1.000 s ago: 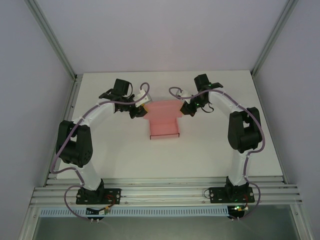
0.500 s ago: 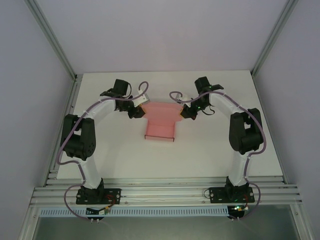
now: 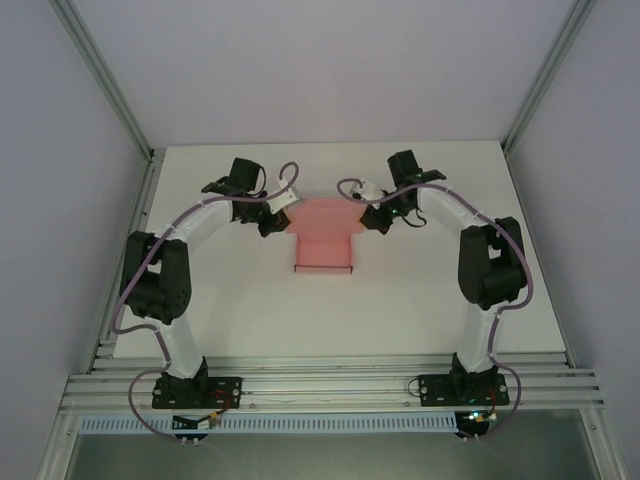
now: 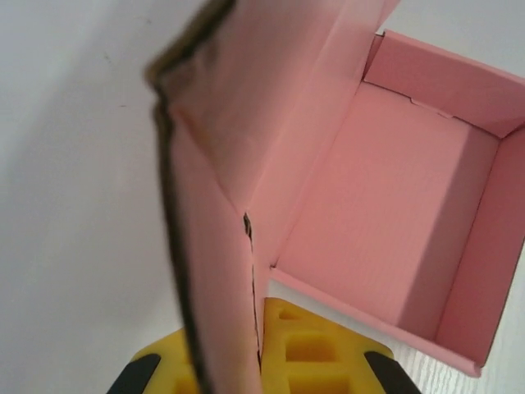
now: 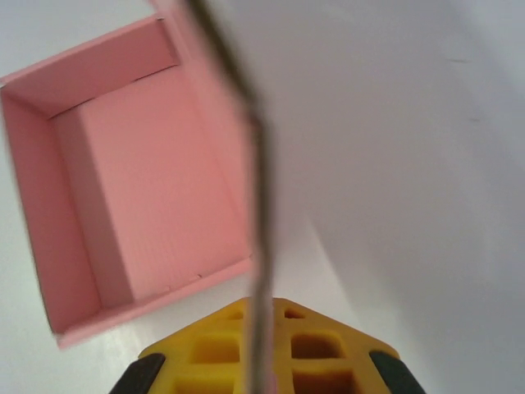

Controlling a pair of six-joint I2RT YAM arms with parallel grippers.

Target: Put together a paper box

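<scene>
left pincer (image 3: 283, 215) clamps paper box (image 3: 325, 245) flap | right pincer (image 3: 366, 216) clamps opposite flap | table (image 3: 220, 300) beneath

I read no text, label, brand or number anywhere right now; the paper box (image 4: 394, 230) shows me plain pink card, the table (image 3: 420, 300) plain white.

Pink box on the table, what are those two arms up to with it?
Two robot arms are putting together a pink paper box on the white table. Its tray part has its walls up and is open on top. The left fingers and the right fingers each pinch an upright card flap, at opposite sides of the box's far end.
</scene>
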